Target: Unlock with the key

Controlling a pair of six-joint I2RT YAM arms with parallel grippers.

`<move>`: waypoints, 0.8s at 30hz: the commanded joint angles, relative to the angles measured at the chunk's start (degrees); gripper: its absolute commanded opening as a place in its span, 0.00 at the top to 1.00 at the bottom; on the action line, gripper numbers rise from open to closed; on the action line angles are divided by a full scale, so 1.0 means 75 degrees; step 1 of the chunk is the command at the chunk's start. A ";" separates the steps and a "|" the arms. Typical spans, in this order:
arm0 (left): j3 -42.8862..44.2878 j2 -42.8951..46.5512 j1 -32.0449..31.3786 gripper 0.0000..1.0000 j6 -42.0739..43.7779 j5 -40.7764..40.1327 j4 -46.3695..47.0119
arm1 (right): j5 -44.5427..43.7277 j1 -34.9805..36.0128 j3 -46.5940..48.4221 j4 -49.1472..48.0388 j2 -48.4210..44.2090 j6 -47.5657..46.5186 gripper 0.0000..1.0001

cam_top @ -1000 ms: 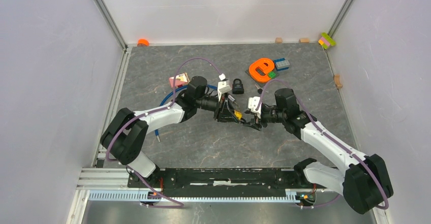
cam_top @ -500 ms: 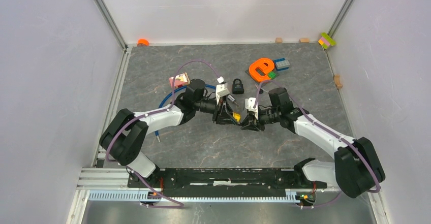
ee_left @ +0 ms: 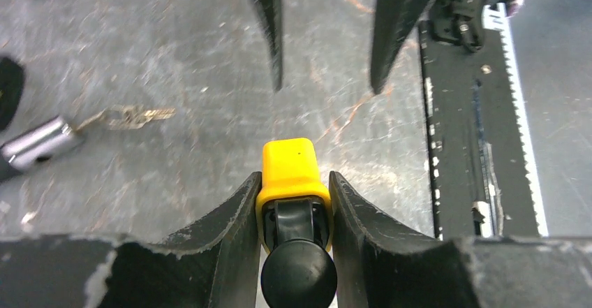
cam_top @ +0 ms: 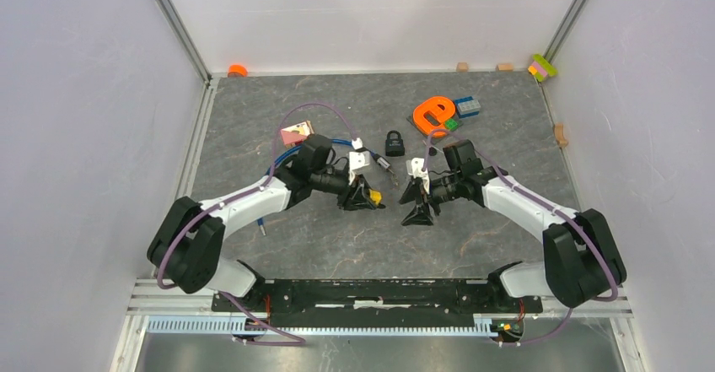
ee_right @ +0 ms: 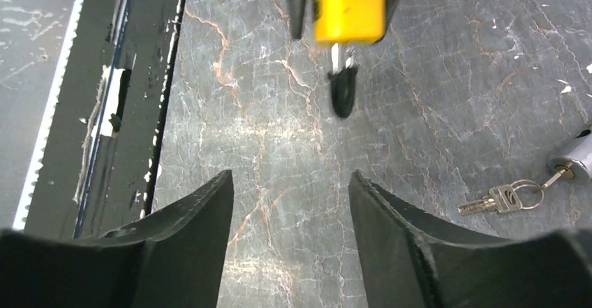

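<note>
1. Currently, from my remote seat, the overhead view shows both arms reaching over the grey table; their tools face each other near its middle, close but apart.
2. My left gripper is pressed together on the yellow padlock, with 1 finger on each side of its body; the lock appears to be held off the table; its shackle is hidden, so I cannot tell whether it is locked.
3. A key sits in the padlock; its silver blade partly shows and its black head hangs clear below the yellow body; nothing touches the head.
4. My right gripper is spread wide and pinches nothing; in its wrist view the key hangs ahead of the gap, not between the fingers.
5. I judge the padlock small, rigid and fairly light; its smooth sides could twist in the grip once turning force arrives.
6. The key head looks small, flat and stiff; I would take it across its 2 flat faces and turn about the blade's line; an off-axis pull could drag the key out or bend it.
7. Some ringed keys lie on the table nearby; I judge them unneeded.
</note>
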State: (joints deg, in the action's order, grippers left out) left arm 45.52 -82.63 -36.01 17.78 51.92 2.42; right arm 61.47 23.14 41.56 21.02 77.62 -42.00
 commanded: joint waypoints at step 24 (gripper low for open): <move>0.1735 -0.3051 0.3517 0.77 -0.2040 0.0043 -0.2816 | -0.1338 -0.0015 -0.0350 -0.0833 -0.0697 0.0514 0.30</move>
State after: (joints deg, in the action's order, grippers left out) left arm 56.40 -104.92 -10.98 5.37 51.92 -18.15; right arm 52.21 23.14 39.51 16.71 72.79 -38.63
